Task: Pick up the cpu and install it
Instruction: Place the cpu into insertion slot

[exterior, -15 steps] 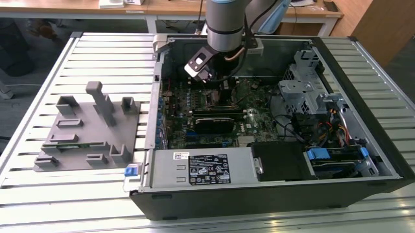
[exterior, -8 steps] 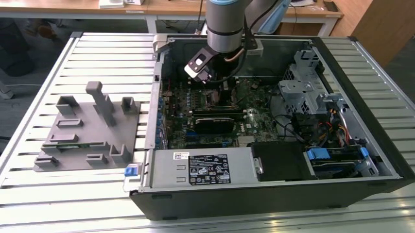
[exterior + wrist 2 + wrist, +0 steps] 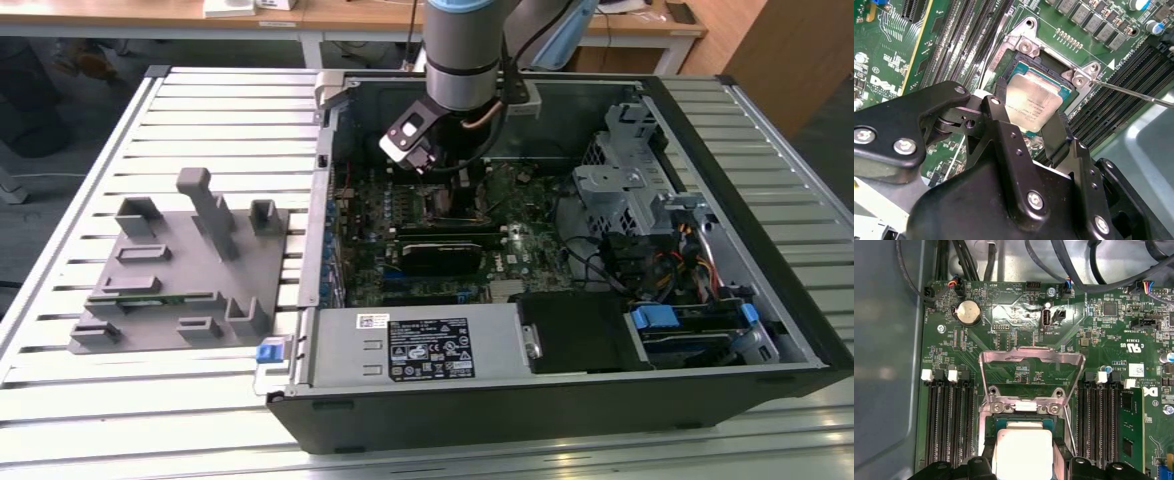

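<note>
Black computer case [image 3: 561, 425] lies open in the exterior view, the arm [image 3: 461, 60] reaching down inside it with the gripper [image 3: 451, 190] low over the motherboard [image 3: 534, 250]. In the second wrist view the fingers [image 3: 1003, 120] clasp the cpu [image 3: 1034, 102] by two opposite edges, right over the socket [image 3: 1019, 61]. In the first wrist view the cpu sits near the hinge of the raised metal frame [image 3: 1031, 357]

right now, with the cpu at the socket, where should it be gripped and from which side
By two opposite edges, from straight above. The cpu is a flat square lying face-up at the socket with the metal frame swung open, so only its sides offer purchase; the gripper is shut on it that way.
</note>
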Robot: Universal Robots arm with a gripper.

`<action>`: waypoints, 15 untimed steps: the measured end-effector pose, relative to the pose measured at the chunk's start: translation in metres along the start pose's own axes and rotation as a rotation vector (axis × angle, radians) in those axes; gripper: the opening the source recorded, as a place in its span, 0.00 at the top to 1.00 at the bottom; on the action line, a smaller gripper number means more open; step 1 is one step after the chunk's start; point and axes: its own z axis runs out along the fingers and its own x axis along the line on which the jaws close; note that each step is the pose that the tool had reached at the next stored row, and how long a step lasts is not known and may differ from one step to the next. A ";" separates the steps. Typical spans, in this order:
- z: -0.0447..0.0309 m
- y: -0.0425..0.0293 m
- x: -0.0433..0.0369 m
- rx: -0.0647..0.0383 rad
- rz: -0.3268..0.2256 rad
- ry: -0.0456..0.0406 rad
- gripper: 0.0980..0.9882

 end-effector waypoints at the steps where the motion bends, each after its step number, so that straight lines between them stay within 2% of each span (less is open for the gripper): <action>1: 0.0004 0.0000 0.0000 0.000 0.000 0.0000 0.51; 15: 0.0022 -0.0002 0.0000 0.000 0.000 -0.0001 0.51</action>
